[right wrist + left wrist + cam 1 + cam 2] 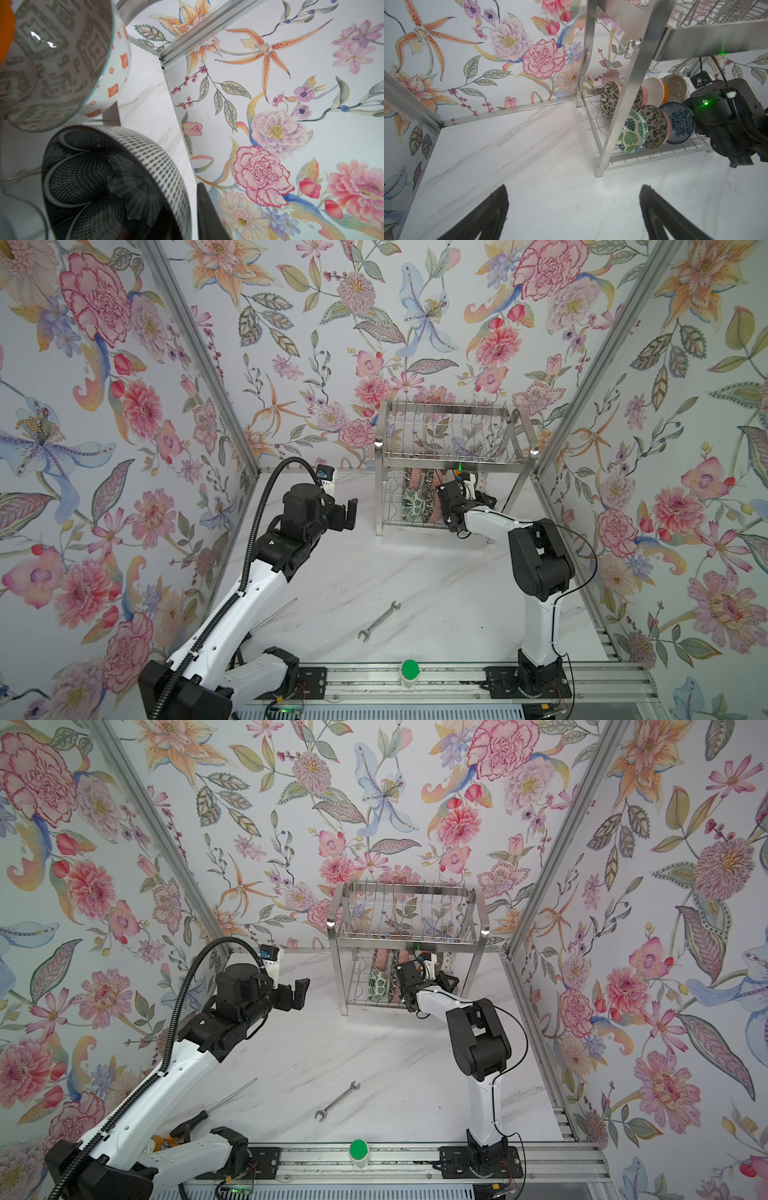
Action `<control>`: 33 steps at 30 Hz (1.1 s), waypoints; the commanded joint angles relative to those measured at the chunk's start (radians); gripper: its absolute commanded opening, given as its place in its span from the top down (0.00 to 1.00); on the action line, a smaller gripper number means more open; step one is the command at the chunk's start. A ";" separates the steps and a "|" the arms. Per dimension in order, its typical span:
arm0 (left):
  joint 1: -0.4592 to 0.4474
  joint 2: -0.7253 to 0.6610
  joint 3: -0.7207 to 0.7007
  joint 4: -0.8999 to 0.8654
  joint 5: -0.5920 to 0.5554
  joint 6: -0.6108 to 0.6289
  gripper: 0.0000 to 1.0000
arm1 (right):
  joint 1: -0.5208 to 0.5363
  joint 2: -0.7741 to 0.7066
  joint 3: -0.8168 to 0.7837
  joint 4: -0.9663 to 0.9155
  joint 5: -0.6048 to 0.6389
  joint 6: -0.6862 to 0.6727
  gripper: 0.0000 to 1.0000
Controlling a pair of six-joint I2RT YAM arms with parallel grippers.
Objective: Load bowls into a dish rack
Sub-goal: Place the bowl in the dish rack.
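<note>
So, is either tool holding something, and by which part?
Left tool holds nothing. Right tool: one finger outside the black-and-white round ceramic bowl; grip unclear.

Leaf bowl (633, 133) showed green fronds on white, blue rim! Floral bowl (653, 126) was black-and-white, pink outside. Rose bowl (680, 123) read blue-on-white. Geometric bowl (62, 62) wore grey zigzags, orange diamonds outside. Rack (716, 39) gleamed silver.
</note>
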 commanded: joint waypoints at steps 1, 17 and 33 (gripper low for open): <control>0.010 -0.009 0.016 -0.023 -0.003 0.000 0.01 | 0.005 0.030 0.004 -0.030 -0.046 0.021 0.81; 0.012 -0.010 0.007 -0.016 0.003 -0.002 0.01 | 0.015 0.000 -0.009 -0.033 -0.088 0.042 0.71; 0.009 -0.021 -0.005 -0.006 0.007 -0.006 0.01 | 0.026 -0.043 0.000 -0.051 -0.123 0.055 0.61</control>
